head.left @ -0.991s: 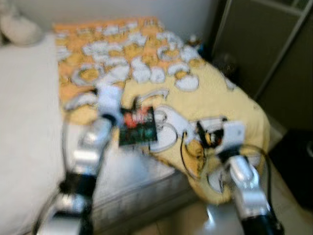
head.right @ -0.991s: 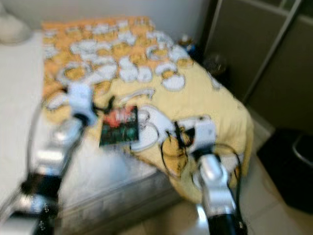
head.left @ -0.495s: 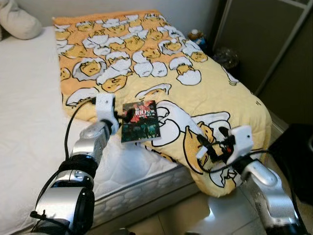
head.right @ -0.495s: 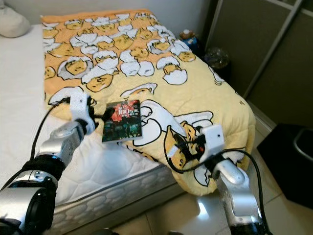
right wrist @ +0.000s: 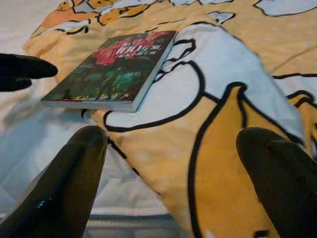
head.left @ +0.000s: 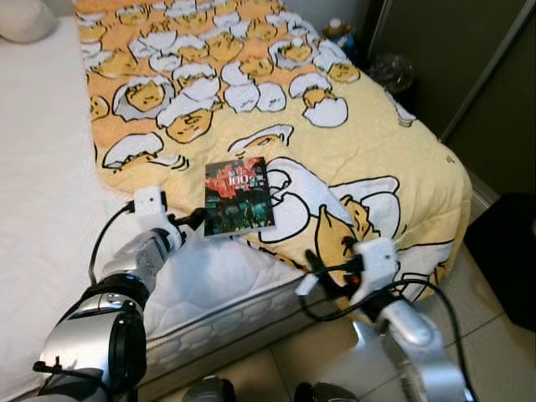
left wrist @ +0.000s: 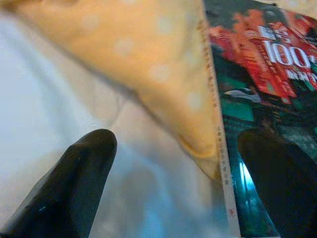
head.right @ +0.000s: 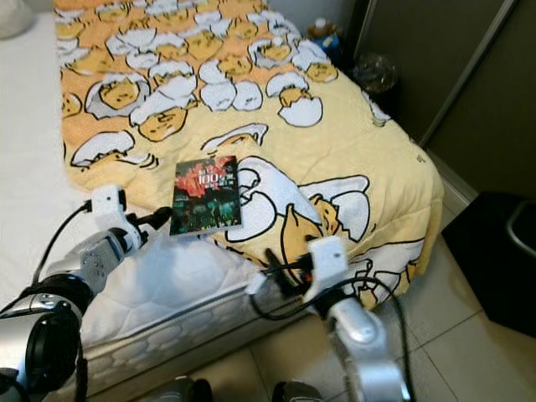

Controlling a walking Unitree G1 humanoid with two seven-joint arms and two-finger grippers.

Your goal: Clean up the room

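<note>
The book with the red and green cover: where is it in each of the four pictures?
Left eye view: book lies mid-picture on the yellow blanket's edge.
Right eye view: book sits left of centre.
Left wrist view: book is beside one finger.
Right wrist view: book lies ahead, beyond the fingers.
Shared landmark: the blanket under it.

A bottle [head.left: 337, 28] stood on the floor at one o'clock beside a dark bin [head.left: 391, 74], and a pillow [head.left: 28, 18] lay at eleven o'clock on the white mattress [head.left: 42, 176].
</note>
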